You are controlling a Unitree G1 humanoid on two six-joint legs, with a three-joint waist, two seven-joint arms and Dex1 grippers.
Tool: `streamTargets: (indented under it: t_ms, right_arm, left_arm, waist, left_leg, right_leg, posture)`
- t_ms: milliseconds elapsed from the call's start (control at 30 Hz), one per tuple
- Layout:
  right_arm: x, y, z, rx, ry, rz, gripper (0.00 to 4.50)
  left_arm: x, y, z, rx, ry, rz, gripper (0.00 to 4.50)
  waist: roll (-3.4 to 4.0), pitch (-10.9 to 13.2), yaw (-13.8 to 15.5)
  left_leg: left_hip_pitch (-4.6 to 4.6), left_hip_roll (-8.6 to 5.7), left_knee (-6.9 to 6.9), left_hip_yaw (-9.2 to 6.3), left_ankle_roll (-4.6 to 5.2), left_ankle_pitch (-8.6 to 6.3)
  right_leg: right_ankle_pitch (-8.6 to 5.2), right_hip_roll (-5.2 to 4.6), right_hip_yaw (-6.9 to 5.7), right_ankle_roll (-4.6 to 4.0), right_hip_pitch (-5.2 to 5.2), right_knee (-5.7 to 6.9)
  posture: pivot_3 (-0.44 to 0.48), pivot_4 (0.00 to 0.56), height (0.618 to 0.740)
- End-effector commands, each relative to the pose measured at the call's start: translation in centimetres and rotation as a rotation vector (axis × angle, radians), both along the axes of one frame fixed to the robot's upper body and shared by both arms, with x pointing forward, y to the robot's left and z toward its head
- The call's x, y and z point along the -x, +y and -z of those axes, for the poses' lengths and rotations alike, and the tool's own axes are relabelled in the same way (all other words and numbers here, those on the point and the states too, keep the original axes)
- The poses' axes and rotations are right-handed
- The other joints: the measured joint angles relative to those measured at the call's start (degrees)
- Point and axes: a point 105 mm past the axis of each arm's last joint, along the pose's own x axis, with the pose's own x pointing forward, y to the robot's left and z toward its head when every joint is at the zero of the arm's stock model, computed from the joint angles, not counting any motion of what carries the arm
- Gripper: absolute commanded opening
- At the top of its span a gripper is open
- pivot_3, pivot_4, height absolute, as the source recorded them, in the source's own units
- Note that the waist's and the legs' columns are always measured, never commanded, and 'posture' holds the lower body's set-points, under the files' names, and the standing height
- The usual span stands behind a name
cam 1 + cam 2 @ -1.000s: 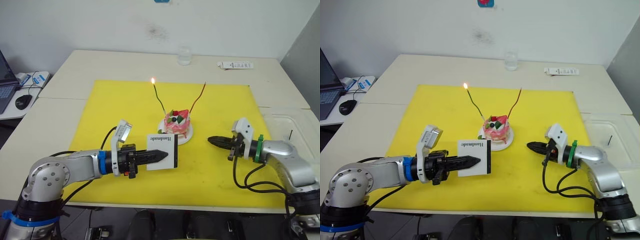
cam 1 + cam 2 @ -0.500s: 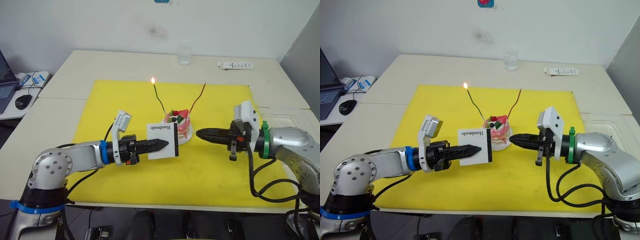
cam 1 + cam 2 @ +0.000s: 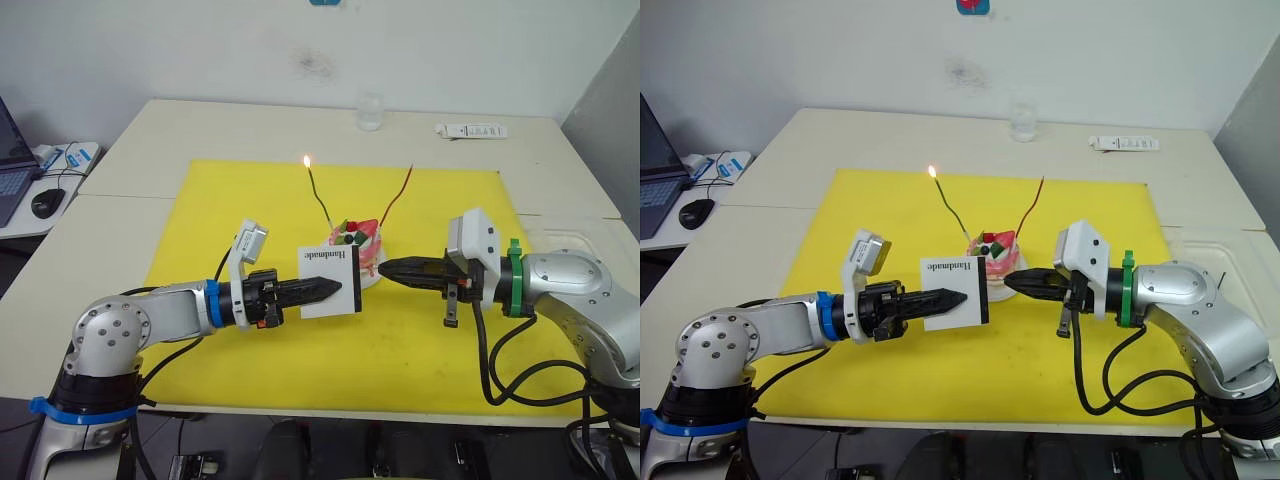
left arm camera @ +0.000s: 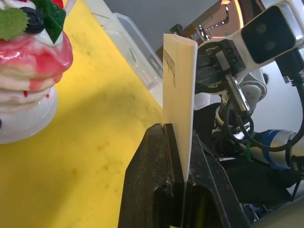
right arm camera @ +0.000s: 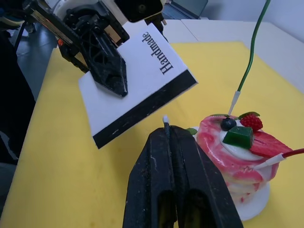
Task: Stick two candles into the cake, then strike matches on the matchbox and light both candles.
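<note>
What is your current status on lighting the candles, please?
Left gripper shut on matchbox, held upright. Right gripper shut on match, tip just short of the black strip. Green candle lit, red candle unlit. Path clear.

Table (image 3: 120, 210) w/ yellow mat (image 3: 250, 330), glass (image 3: 369, 112).

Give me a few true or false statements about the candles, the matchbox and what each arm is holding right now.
1. The thin green wavy candle is lit. True.
2. The thin dark red wavy candle is lit. False: it has no flame.
3. The left gripper holds the flat white matchbox off the mat. True.
4. The right gripper is wide open and empty. False: its fingers pinch a short match.
5. Both candles lie on the yellow mat. False: they stand in the small pink-and-white cake.
</note>
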Motion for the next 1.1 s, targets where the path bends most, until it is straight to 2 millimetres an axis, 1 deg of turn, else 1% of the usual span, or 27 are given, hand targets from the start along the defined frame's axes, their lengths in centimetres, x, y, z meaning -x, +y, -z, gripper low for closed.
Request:
streamTargets:
  t_ms: [33, 200, 533, 700, 933, 1100]
  right_arm:
    - [0.6, 0.5, -0.1, 0.022, -0.059, -0.034, 0.02]
    - [0.1, 0.9, 0.2, 0.033, -0.094, -0.025, 0.02]
    - [-0.9, 1.3, -0.3, 0.026, -0.122, -0.019, 0.02]
    - [-0.8, 1.7, -0.7, 0.014, -0.128, -0.033, 0.02]
    - [-0.4, 1.6, -1.1, 0.012, -0.134, -0.04, 0.02]
    - [-0.1, 2.1, -1.3, 0.017, -0.147, -0.055, 0.02]
  left_arm:
    - [0.1, -0.3, -0.4, 0.01, -0.019, 0.015, 0.0]
    - [0.4, -0.5, -0.6, 0.017, -0.021, 0.035, 0.0]
    - [0.7, -0.4, -0.6, 0.015, -0.02, 0.04, 0.0]
    - [0.6, -0.3, -0.5, 0.013, -0.02, 0.032, 0.0]
    - [0.2, 0.3, -0.3, 0.003, -0.01, -0.002, 0.0]
    - [0.1, -0.1, -0.4, 0.01, -0.012, 0.003, 0.0]
  waist:
    - [0.0, 0.0, 0.0]
    - [0.0, 0.0, 0.0]
    - [0.0, 0.0, 0.0]
    - [0.0, 0.0, 0.0]
    - [0.0, 0.0, 0.0]
    - [0.0, 0.0, 0.0]
  left_leg:
    - [0.0, 0.0, 0.0, 0.0, 0.0, 0.0]
    - [0.0, 0.0, 0.0, 0.0, -0.03, 0.02]
    - [0.01, 0.0, 0.0, 0.0, -0.16, 0.09]
    - [0.0, 0.0, 0.0, 0.0, -0.16, 0.09]
    - [0.0, 0.0, 0.0, 0.0, -0.15, 0.09]
    - [0.0, 0.0, 0.0, 0.0, -0.15, 0.09]
  right_leg:
    - [0.0, 0.0, 0.0, 0.0, 0.0, 0.0]
    - [-0.01, 0.0, 0.0, 0.01, 0.0, 0.0]
    - [0.0, 0.0, 0.0, -0.01, 0.0, 0.0]
    - [0.0, -0.01, 0.0, -0.01, 0.0, 0.0]
    - [0.01, -0.01, 0.0, -0.01, 0.0, 0.0]
    - [0.01, -0.01, 0.0, -0.01, 0.0, 0.0]
  posture:
    - [0.0, 0.15, 0.74]
    - [0.0, 0.15, 0.74]
    - [0.0, 0.15, 0.74]
    - [0.0, 0.15, 0.74]
    - [0.0, 0.15, 0.74]
    - [0.0, 0.15, 0.74]
